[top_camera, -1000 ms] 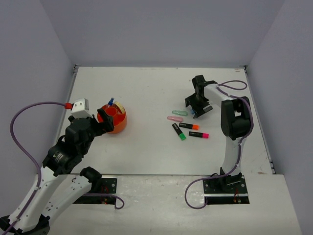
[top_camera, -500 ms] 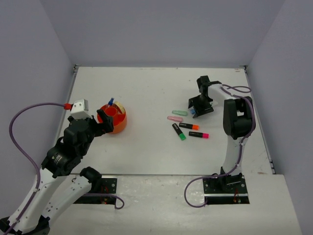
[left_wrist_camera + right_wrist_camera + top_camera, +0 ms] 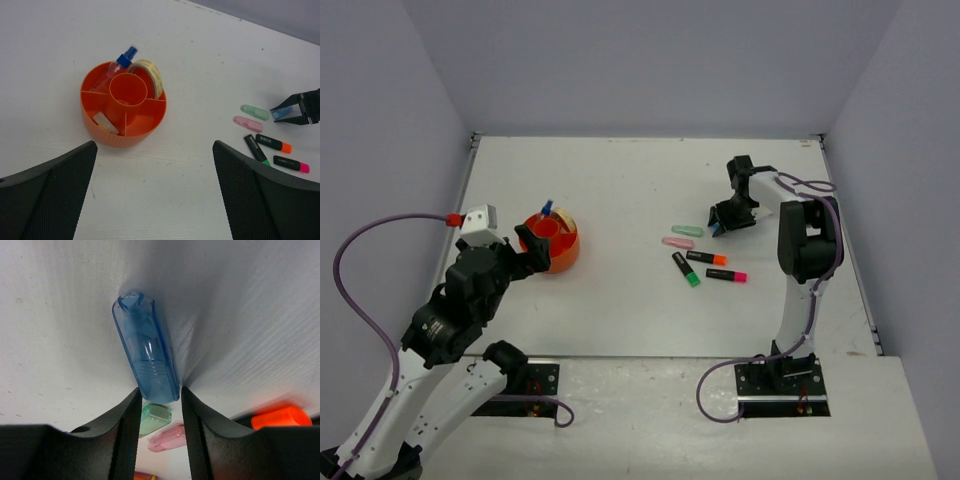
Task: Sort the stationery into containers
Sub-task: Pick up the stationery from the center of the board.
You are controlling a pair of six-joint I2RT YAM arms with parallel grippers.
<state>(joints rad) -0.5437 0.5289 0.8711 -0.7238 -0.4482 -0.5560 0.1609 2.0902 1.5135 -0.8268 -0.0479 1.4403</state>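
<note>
The orange tub (image 3: 563, 254) stands at the left. In the left wrist view its compartments (image 3: 100, 129) hold the blue-capped bottle (image 3: 124, 56), the band ring (image 3: 151, 78) and the tan cube (image 3: 104, 122). My left gripper (image 3: 529, 251) is open and empty, just near of the tub. My right gripper (image 3: 724, 222) is closing on one end of the blue bar (image 3: 145, 352), low over the table. The green bar (image 3: 687, 231) and pink bar (image 3: 677, 242) lie just left of it. Three black highlighters lie nearer: green end (image 3: 686, 269), orange end (image 3: 707, 258), pink end (image 3: 727, 275).
Grey walls close the table on the left, back and right. The right arm's cable (image 3: 800, 175) loops near the back right corner. The left arm's purple cable (image 3: 380, 230) arcs over the left edge.
My right gripper has turned at the wrist and settled over the blue bar, its fingers now closing on it. My left arm has drawn back slightly.
</note>
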